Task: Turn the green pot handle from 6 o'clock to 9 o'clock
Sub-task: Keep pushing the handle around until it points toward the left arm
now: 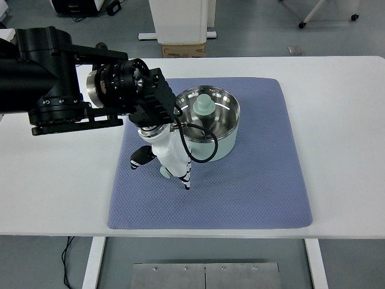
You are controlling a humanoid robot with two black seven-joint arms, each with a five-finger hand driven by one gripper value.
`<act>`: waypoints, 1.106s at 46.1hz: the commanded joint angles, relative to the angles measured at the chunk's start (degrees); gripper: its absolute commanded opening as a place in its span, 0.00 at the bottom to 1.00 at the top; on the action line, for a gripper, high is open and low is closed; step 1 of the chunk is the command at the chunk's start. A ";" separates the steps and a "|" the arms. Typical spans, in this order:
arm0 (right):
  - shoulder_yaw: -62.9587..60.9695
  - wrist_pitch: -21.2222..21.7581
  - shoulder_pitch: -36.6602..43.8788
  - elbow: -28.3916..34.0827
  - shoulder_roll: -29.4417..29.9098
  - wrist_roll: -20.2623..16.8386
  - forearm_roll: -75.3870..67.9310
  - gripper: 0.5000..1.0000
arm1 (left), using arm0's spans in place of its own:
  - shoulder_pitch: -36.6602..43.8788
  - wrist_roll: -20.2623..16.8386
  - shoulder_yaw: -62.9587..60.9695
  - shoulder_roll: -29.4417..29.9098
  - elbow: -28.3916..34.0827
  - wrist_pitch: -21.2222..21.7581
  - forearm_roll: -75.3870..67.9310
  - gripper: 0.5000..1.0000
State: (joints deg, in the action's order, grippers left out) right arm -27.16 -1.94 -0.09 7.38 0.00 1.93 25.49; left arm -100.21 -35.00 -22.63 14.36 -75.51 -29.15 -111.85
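Green pot stands on blue mat, upper-middle, w/ a pale green knob on its clear lid. Left robot hand covers the pot's front-left side; handle mostly hidden, fingers point down, grip cannot be told. White table below. No readable writing.

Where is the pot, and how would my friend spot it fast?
Find the white table, then the blue mat lying on it. The pot sits on the far part of that mat, right beside the robot's left hand. It is the only round thing there: pale green outside, shiny metal inside.
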 commanded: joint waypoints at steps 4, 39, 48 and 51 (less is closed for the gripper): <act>0.00 0.01 0.00 0.00 0.00 0.00 0.00 1.00 | -0.42 0.00 -0.93 0.05 0.01 -0.21 -1.87 1.00; 0.00 0.01 0.00 0.00 0.00 0.00 0.00 1.00 | -2.71 0.00 -6.55 0.05 0.10 -0.30 -8.03 1.00; 0.00 0.01 0.00 0.00 0.00 0.00 0.00 1.00 | -3.23 0.00 -6.64 0.05 0.27 -0.39 -11.54 1.00; 0.00 0.01 0.00 0.00 0.00 0.00 0.00 1.00 | -3.24 0.00 -6.64 0.05 0.27 -0.56 -12.33 1.00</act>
State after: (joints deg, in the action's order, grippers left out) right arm -27.16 -1.94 -0.09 7.38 0.00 1.93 25.49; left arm -103.43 -35.00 -29.27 14.41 -75.25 -29.53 -123.40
